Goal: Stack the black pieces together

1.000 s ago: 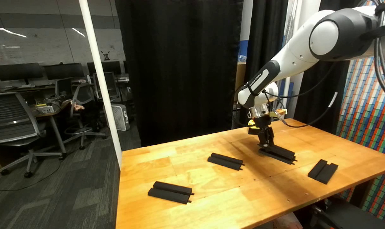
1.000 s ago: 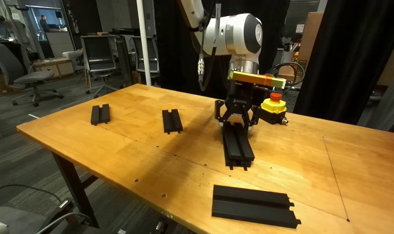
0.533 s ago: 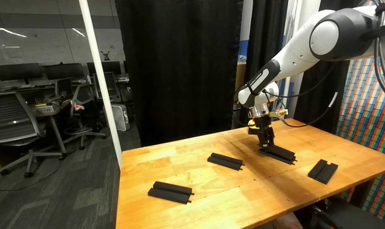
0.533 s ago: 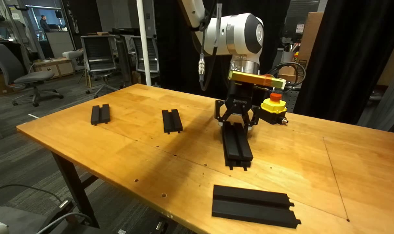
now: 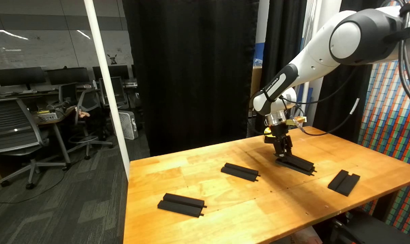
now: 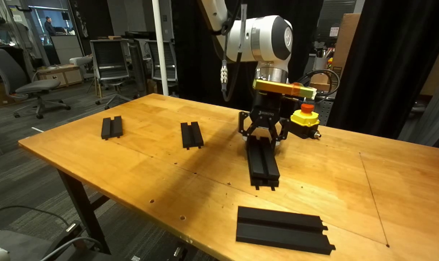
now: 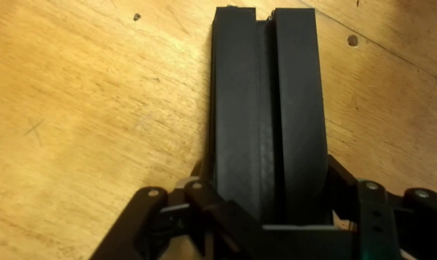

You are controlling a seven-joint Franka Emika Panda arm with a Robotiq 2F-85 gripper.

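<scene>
Wrist view: the end effector [image 7: 266,169] straddles the upper black piece [image 7: 236,108], fingertips half hidden, gripping or not, can't tell; in an exterior view the lower black piece [image 6: 256,183] barely shows beneath.

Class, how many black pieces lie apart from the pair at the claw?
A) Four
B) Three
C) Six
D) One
B: in an exterior view, the leftmost piece, the middle piece and the nearest piece each lie alone, away from the pair.
</scene>
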